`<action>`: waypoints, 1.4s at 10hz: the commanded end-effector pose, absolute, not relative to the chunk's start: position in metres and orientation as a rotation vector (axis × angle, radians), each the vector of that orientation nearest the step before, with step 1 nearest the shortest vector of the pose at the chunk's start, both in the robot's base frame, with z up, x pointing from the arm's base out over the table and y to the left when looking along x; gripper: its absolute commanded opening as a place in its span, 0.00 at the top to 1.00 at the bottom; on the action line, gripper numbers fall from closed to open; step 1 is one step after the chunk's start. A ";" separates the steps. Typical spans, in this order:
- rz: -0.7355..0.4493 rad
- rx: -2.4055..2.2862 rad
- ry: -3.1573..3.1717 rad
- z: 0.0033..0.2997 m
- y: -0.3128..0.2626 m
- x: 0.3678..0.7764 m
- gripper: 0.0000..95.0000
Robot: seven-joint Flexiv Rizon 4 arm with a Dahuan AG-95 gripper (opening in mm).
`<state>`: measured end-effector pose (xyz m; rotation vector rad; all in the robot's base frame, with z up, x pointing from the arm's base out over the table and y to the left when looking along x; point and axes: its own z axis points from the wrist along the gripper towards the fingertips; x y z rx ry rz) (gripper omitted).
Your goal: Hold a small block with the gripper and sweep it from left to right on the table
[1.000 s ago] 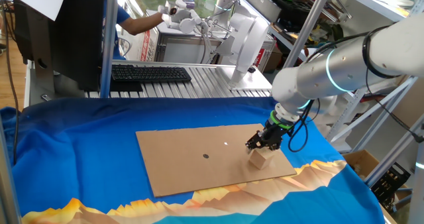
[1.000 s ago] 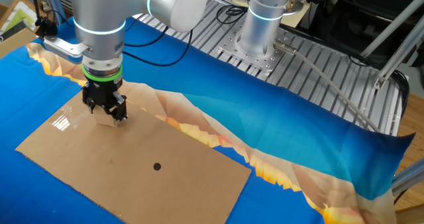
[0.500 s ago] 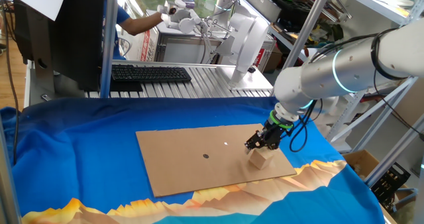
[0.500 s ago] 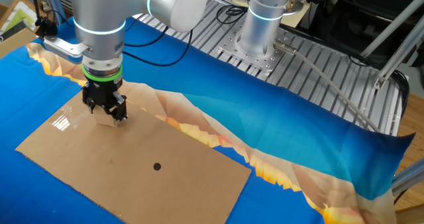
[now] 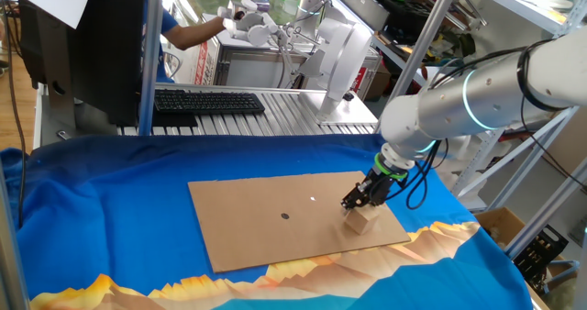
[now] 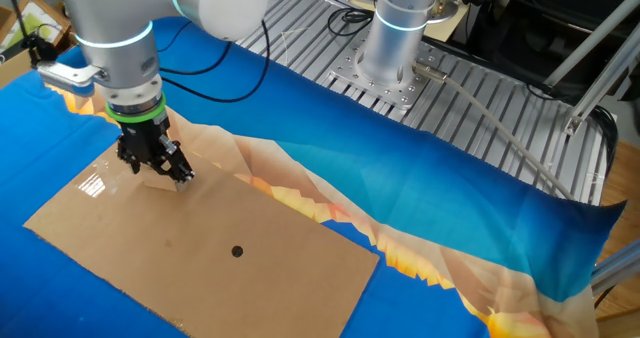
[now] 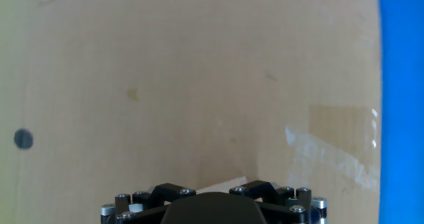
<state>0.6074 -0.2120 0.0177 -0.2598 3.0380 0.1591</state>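
Note:
The small tan wooden block (image 5: 363, 219) rests on the right part of the brown cardboard sheet (image 5: 266, 227), which lies on the blue-clothed table (image 5: 101, 218). My black gripper (image 5: 359, 204), with a green ring above it, is down over the block with its fingers open around the block's top. In the other fixed view the gripper (image 6: 160, 170) covers most of the block (image 6: 160, 180), near the sheet's far left corner. In the hand view only a pale edge of the block (image 7: 222, 183) shows above the gripper body.
A black dot (image 5: 285, 215) marks the cardboard's middle. A grey metal bench with a black keyboard (image 5: 209, 101) and a white robot hand (image 5: 249, 21) stand behind the table. The arm's base (image 6: 395, 38) stands on ribbed metal. Tape patch (image 7: 334, 144) on the cardboard.
The arm's upper links have swung and the wrist has tilted a little. The gripper and the block stay at almost the same spot on the cardboard.

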 end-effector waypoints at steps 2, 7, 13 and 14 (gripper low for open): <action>0.136 -0.363 3.031 0.019 -0.211 0.605 0.20; 0.120 -0.360 3.033 0.021 -0.210 0.601 0.20; 0.100 -0.364 3.031 0.021 -0.210 0.593 0.20; 0.093 -0.365 3.032 0.022 -0.210 0.593 0.20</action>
